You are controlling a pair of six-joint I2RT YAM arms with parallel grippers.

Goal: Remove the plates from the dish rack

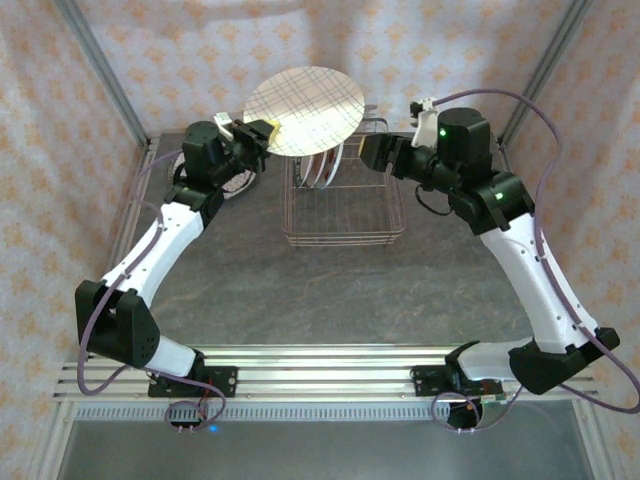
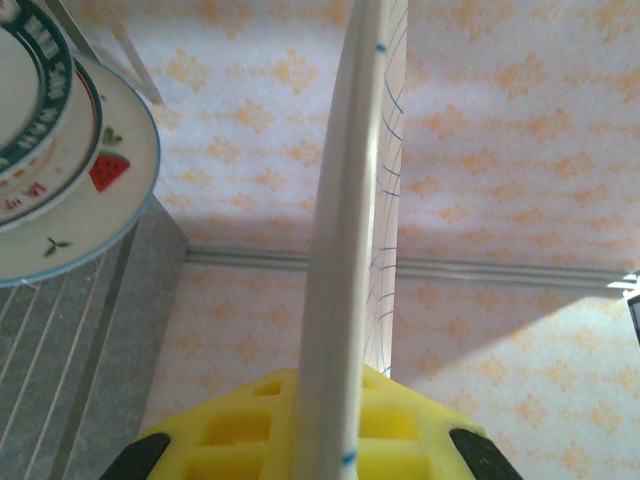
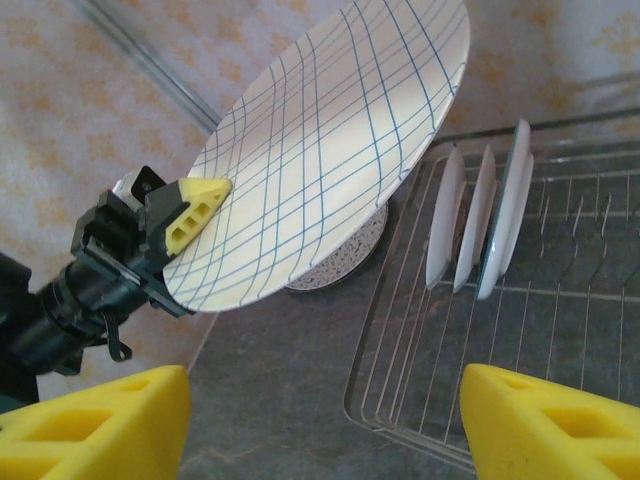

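My left gripper (image 1: 258, 135) is shut on the rim of a large beige plaid plate (image 1: 305, 110), holding it in the air above the rack's far left corner. In the left wrist view this plate (image 2: 345, 230) stands edge-on between the yellow fingers (image 2: 240, 430). The wire dish rack (image 1: 343, 238) sits mid-table with three white plates (image 3: 480, 215) upright at its far end. A strawberry-print plate (image 2: 110, 170) and a dark-rimmed plate (image 2: 30, 90) show at the upper left. My right gripper (image 3: 320, 430) is open over the rack's (image 3: 400, 400) far right corner, holding nothing.
A speckled plate (image 3: 345, 262) lies flat on the dark table beside the rack, under the lifted plate. Patterned cloth walls and metal frame posts (image 1: 105, 75) enclose the table. Bare tabletop (image 1: 330, 295) stretches in front of the rack.
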